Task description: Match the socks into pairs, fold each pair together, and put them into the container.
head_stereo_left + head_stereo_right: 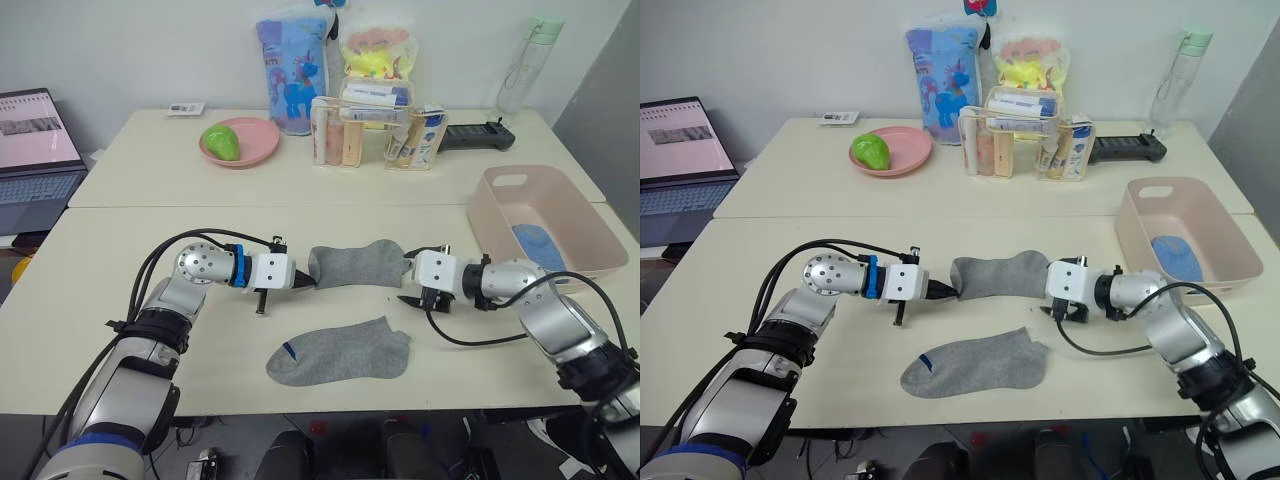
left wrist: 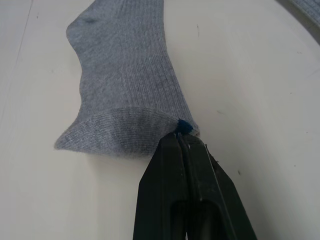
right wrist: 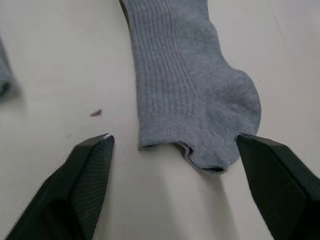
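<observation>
Stretching across a pale table (image 1: 120, 300), two robot arms meet at either end of a grey sock (image 1: 357, 264) that lies flat between their fingers. The pink tub (image 1: 590, 225) sits well off beyond the right gripper, on the far side of that arm, with a light blue sock (image 1: 540, 243) lying on its floor. A second grey sock (image 1: 340, 352) rests flat on the near side of both grippers, apart from the first and touched by neither; a small blue mark shows near its toe.

The left gripper (image 2: 181, 142) is clenched, its two black fingers (image 2: 167, 175) pressed together with the tips pinching the corner of the first sock's toe, right at a small blue tag. From those fingertips the sock runs straight away toward the other arm. The right gripper (image 3: 172, 145) stands spread wide, one finger (image 3: 87, 170) on each side of the sock's cuff end and neither touching it; the cuff lies in the gap just ahead of them, holding nothing.

Farther beyond the fingers, at the back of the table, stand a clear organiser of bottles (image 1: 375, 130), a blue patterned bag (image 1: 292, 70) and a yellow packet (image 1: 378, 50). A round pink plate (image 1: 245, 148) carries a green fruit (image 1: 221, 140). A laptop (image 1: 35, 160) sits open past the left arm, while a clear bottle (image 1: 520, 70) and a black device (image 1: 478, 133) lie at the far right.
</observation>
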